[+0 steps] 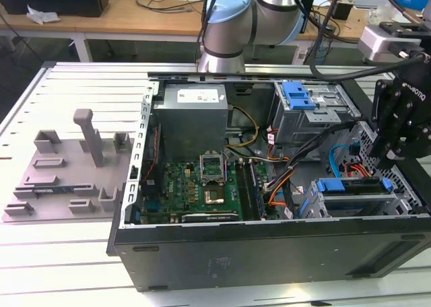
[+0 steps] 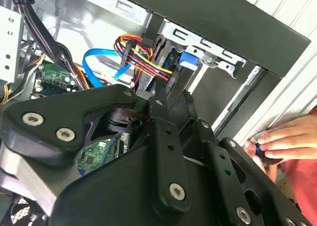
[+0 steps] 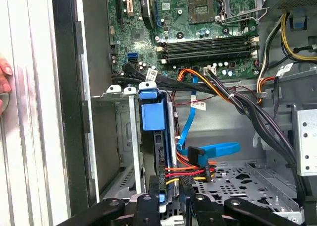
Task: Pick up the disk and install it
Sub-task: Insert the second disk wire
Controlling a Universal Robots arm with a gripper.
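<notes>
One arm (image 1: 236,17) reaches over an open computer case (image 1: 269,253) that lies on the slotted metal worktop (image 1: 74,85) in the exterior view. The claw (image 1: 387,155) hangs above the drive cage at the case corner toward the exterior view's right. The disk (image 1: 353,186) sits in that cage, its blue bracket uppermost, near the case's front wall. A grey fixture plate (image 1: 60,179) with upright posts lies on the worktop toward the exterior view's left, well apart from the claw. A second blue latch piece (image 1: 300,95) rests on the farther drive cage.

In the second wrist view, the black claw linkage points toward the cage, where the blue bracket of the disk shows against the metal frame. A bundle of red, yellow and orange wires (image 2: 143,57) runs just beside the disk, and a blue flat cable (image 2: 96,67) loops nearby. A person's hand (image 2: 277,141) with a red sleeve (image 2: 302,181) rests outside the case wall.

In the first wrist view, the disk stands on edge in the cage, directly ahead of the claw, with the wires beside its near end. The motherboard (image 3: 198,32) lies beyond. The claw is partly open
</notes>
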